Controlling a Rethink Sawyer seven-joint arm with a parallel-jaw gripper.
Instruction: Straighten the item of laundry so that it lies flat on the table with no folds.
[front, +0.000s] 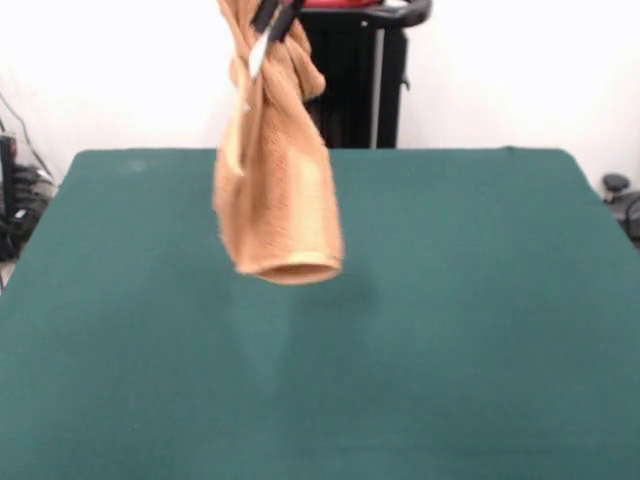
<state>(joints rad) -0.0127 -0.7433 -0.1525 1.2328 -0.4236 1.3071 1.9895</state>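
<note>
The orange-tan towel (277, 180) hangs in the air above the dark green table (450, 300), bunched at its top and curled into a loose tube at its lower end. Its bottom edge floats clear of the table top. At the picture's top edge my gripper (276, 22) is shut on the towel's bunched upper end, and only the dark fingertips show. A small white tag (257, 55) pokes out just below them.
The table's far edge runs behind the hanging towel. A black stand (360, 75) rises behind the table. Cables and dark gear (15, 200) lie off the left edge, and a black object (620, 195) sits off the right edge.
</note>
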